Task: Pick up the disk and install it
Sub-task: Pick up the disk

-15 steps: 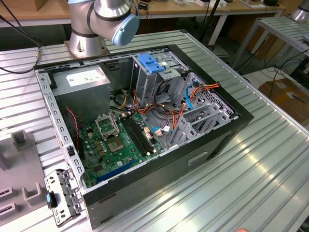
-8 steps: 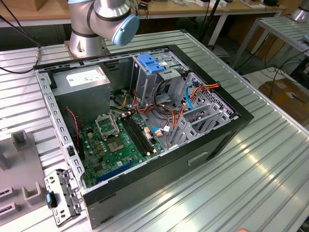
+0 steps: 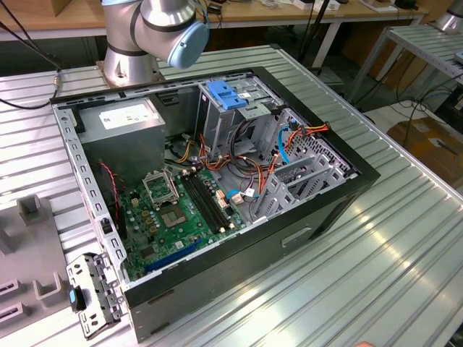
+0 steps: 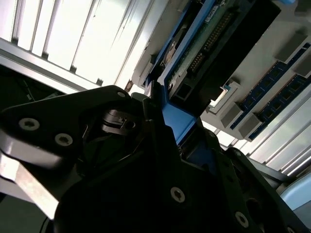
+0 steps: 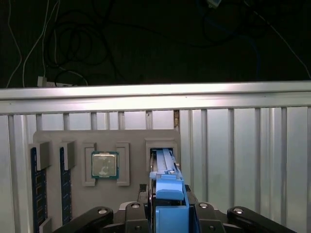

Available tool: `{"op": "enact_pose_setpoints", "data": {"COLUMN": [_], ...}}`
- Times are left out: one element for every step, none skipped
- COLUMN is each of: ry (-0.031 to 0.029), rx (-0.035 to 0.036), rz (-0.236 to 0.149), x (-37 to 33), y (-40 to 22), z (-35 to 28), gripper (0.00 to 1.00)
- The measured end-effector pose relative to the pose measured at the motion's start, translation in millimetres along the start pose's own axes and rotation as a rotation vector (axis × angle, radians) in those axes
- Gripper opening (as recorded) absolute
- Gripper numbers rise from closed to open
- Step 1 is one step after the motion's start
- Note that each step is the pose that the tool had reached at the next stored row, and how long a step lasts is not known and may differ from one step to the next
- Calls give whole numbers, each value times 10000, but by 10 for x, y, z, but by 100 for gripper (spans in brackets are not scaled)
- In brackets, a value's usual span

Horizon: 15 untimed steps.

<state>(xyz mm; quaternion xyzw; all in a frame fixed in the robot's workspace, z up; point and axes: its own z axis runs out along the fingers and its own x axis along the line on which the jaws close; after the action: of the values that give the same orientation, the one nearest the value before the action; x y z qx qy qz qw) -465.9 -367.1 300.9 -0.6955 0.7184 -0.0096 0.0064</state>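
**Drive grab, status check: pincer is on the disk over at the parts holder**

Exterior view first: the open computer case (image 3: 217, 181) lies on its side on the ribbed aluminium table (image 3: 391, 238), with the arm's base (image 3: 155, 36) just behind it. Inside there's the green motherboard (image 3: 181, 210), the big grey power supply box (image 3: 123, 126) with its white sticker, and a light-blue bracket (image 3: 228, 95) sitting on top of the drive cage.

First wrist view: looking straight down the gripper (image 5: 169, 190). The disk (image 5: 164, 162) stands on edge, so you mostly see its blue side rail. Its far end sits in a slot of a flat grey holder (image 5: 107, 138) that lies on the table. The black fingers (image 5: 149, 204) sit tight against either side of the blue rail, so I'd call it clamped on the disk. In the same holder, a processor chip (image 5: 105, 165) is in the pocket beside the disk's slot, and two memory sticks (image 5: 35, 184) are further along on that side.

Second wrist view: same grab from the side. The gripper (image 4: 177, 127) has the blue rail pinched between its fingers, and the disk (image 4: 204, 43) shows its green circuit-board face. The memory sticks (image 4: 272, 92) are beyond it in the holder.
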Motion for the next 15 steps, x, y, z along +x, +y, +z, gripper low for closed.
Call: {"op": "enact_pose_setpoints", "data": {"ry": [-1, 0, 1, 0, 1, 1, 1, 1, 1, 1, 1, 1, 1, 1, 1], "rx": [1, -2, -2, -1, -1, -2, -2, -1, -2, -2, -2, -2, -2, -2, -2], "rz": [0, 0, 0, 0, 0, 0, 0, 0, 0, 0, 0, 0, 0, 0, 0], "x": [0, 0, 0, 0, 0, 0, 0, 0, 0, 0, 0, 0, 0, 0, 0], "y": [0, 0, 0, 0, 0, 0, 0, 0, 0, 0, 0, 0, 0, 0, 0], "z": [0, -3, -3, -4, -4, -5, -7, -7, -8, -9, -9, -11, -12, -12, -14], "gripper": [37, 37, 37, 37, 37, 37, 37, 37, 37, 37, 37, 37, 37, 37, 37]}}
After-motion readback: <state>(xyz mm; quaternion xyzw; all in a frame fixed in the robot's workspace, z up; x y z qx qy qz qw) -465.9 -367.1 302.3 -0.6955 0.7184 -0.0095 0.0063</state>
